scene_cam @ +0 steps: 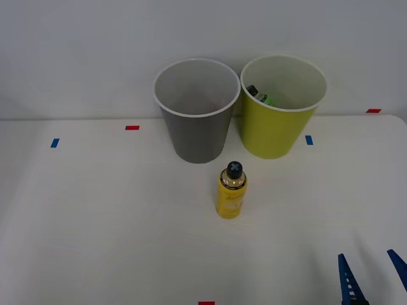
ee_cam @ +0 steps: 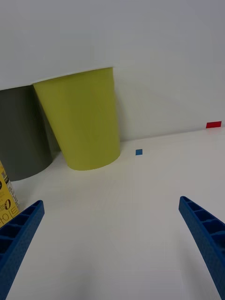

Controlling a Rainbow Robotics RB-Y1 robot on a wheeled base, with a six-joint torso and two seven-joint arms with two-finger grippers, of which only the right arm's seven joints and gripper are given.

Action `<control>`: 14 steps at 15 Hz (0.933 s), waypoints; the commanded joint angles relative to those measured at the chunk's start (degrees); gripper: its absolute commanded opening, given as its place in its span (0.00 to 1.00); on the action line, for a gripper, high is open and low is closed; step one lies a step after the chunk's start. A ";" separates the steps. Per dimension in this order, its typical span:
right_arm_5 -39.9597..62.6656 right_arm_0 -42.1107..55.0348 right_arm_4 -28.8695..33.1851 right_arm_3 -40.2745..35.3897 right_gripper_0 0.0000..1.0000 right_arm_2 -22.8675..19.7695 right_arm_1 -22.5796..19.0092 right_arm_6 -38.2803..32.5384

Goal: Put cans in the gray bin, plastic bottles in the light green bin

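Fingers (ee_cam: 18, 234) of the right hand (scene_cam: 372, 279) stand wide apart, blue and ribbed, with bare white tabletop (scene_cam: 95, 216) between them; they hold nothing and touch nothing. In the front view the hand sits at the near right corner of the tabletop, well apart from the bottle and both bins.

The slim yellow bottle (scene_cam: 231, 190) stands upright on the tabletop, black cap on top and a shiny gold neck below it, just in front of the gray bin (scene_cam: 196, 130) and slightly to its right. In the wrist view a strip of the yellow bottle's printed side (ee_cam: 5, 197) shows beside one finger, not touching it.

The gray bin and the light green bin (scene_cam: 276, 127) stand upright side by side at the far side of the tabletop by the wall, the gray one on the left, their white rims almost touching. The pale inside of the gray bin shows nothing in it. Inside the light green bin a smaller green bottle (scene_cam: 262, 97) with a dark cap leans against the left wall.

Small red and blue tape marks (scene_cam: 308, 140) lie on the tabletop around the bins and along its near edge.
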 commanded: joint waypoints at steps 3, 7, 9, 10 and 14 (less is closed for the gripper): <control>0.00 0.00 0.00 0.00 1.00 0.00 0.00 0.00; 0.00 0.00 0.00 0.00 1.00 0.00 0.00 0.00; 0.00 0.00 0.00 0.00 1.00 0.00 0.00 0.00; 0.00 0.00 0.00 0.00 1.00 0.00 0.00 0.00; -1.23 -0.18 -0.88 1.76 1.00 1.76 0.09 0.44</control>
